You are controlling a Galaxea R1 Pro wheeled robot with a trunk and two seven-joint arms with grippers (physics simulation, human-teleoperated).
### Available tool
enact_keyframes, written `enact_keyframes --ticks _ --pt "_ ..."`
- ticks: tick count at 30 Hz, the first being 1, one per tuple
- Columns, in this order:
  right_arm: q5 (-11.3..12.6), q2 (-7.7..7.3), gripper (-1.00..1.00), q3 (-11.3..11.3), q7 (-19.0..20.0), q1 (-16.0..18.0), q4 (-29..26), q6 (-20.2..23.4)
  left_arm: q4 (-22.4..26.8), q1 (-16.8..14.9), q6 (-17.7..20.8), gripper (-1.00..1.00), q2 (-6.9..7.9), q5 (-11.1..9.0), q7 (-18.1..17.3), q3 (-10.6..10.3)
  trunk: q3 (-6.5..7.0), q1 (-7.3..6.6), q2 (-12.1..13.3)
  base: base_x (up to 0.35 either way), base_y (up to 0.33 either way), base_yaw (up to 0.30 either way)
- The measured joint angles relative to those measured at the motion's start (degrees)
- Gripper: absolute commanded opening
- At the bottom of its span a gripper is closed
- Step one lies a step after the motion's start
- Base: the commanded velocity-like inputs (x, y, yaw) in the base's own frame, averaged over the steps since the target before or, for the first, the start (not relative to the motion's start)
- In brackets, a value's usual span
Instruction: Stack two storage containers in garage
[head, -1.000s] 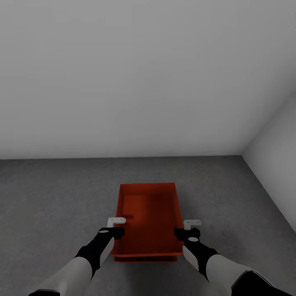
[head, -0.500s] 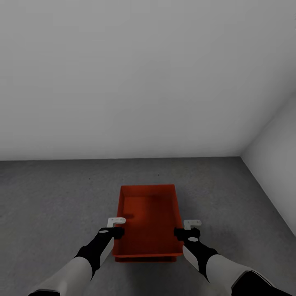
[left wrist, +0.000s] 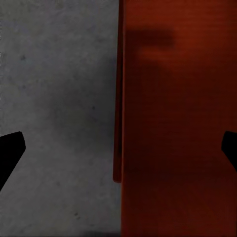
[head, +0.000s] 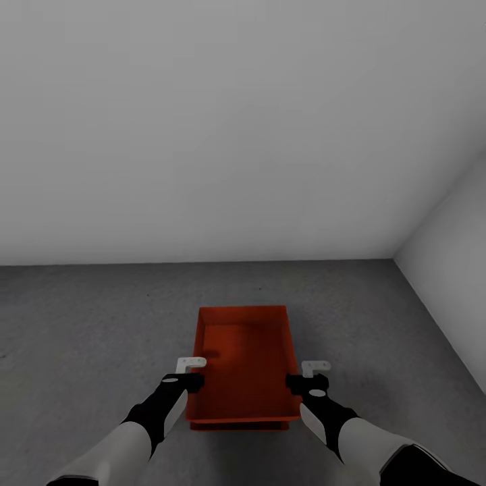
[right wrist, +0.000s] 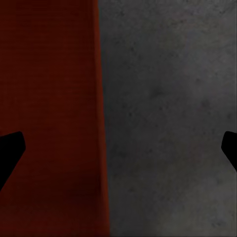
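A red-orange storage container (head: 243, 364) sits on the dark grey garage floor (head: 101, 337) right in front of me, its long side running away from me. A second red-orange edge (head: 236, 426) peeks out just beneath its near rim, like the other container underneath. My left gripper (head: 191, 373) is open over the container's left wall (left wrist: 121, 98), one finger over the floor and one over the inside. Over the right wall (right wrist: 101, 123), my right gripper (head: 307, 376) is open in the same way. Both grippers hold nothing.
A plain white wall (head: 202, 135) rises a short way beyond the container. A second white wall (head: 452, 256) closes the corner on the right. Bare concrete floor stretches to the left and on both sides of the container.
The whole picture has slid down a little, so the camera moved. Both grippers stay open at the container's sides, and the container has not shifted on the floor.
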State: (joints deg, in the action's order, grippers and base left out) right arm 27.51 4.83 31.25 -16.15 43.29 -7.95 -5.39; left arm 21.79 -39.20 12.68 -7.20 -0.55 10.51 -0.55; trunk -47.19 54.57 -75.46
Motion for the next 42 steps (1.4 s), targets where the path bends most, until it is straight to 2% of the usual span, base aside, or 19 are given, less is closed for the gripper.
enact_keyframes --ticks 42 --pt "0.0 0.0 1.0 0.0 0.0 0.0 0.0 -0.1 0.0 0.0 -0.3 1.0 -0.07 0.1 0.0 0.0 7.54 -9.23 16.9 0.0 0.0 0.0"
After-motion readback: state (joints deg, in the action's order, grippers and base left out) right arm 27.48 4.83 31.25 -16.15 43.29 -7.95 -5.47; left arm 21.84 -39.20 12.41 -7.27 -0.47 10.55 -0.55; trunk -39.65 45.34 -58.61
